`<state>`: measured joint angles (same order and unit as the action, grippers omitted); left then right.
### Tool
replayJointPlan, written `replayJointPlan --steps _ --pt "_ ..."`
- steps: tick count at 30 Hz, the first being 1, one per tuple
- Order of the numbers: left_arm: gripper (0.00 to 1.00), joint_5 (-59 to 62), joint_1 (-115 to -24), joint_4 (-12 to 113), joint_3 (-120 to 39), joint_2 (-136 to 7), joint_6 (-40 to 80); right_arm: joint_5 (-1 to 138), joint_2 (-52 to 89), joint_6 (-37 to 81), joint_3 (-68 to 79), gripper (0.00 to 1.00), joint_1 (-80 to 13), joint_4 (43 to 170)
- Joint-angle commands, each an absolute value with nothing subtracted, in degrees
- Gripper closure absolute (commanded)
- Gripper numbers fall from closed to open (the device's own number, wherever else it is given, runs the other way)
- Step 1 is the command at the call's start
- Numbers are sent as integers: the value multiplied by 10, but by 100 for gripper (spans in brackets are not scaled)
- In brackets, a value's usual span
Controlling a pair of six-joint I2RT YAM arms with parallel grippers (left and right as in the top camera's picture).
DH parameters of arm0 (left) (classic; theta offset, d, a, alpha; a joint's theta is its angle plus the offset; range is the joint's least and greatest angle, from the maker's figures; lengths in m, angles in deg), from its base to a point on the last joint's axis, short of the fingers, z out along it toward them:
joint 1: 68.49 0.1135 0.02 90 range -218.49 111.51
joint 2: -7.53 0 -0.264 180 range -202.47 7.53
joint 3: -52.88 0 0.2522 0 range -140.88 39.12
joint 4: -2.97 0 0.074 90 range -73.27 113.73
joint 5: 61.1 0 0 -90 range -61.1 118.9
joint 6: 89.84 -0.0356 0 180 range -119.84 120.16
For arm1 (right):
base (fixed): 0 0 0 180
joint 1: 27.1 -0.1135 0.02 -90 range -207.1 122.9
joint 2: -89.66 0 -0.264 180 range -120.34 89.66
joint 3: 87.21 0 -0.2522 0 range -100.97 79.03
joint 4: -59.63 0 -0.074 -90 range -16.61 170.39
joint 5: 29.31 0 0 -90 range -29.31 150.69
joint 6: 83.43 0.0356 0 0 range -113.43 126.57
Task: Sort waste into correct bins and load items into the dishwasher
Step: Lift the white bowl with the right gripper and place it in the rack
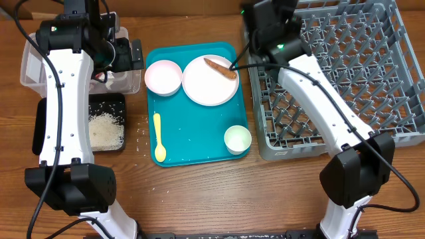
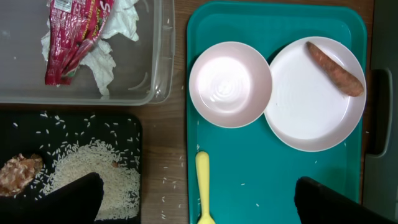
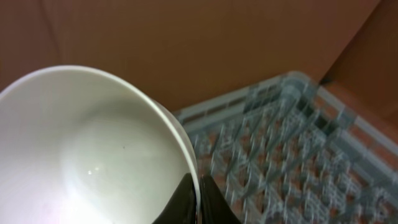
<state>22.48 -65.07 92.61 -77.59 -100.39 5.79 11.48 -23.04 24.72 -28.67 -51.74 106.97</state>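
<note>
Rim of white bowl [image 3: 93, 155] clamped in right pincer [image 3: 198, 198], grey rack [image 3: 286, 155] beyond

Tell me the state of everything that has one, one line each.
Left gripper: open, empty.
Right gripper: shut on rim of white round bowl.
Clear plastic tub: holds crumpled white paper with red wrapper.
Flat black tray: holds loose white rice, brown food lump.
White round plate: carries brown sausage.
Second white bowl: upright, empty.
Small white cup: upright, empty.
</note>
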Motion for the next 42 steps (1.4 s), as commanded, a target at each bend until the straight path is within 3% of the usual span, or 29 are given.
replayJointPlan --steps 1,8,16,40,42 --pt "0 225 -651 927 -773 -1010 53 38 -231 61 -281 96 -502 963" --pt "0 225 -651 927 -773 -1010 53 33 -305 -188 -281 96 -469 767" --pt "0 225 -651 927 -773 -1010 53 33 -376 -324 -281 96 -469 727" --pt "0 225 -651 927 -773 -1010 53 1 -445 -297 -281 96 -488 819" --pt "0 225 -651 927 -773 -1010 53 -8 -445 -297 -281 88 -497 819"
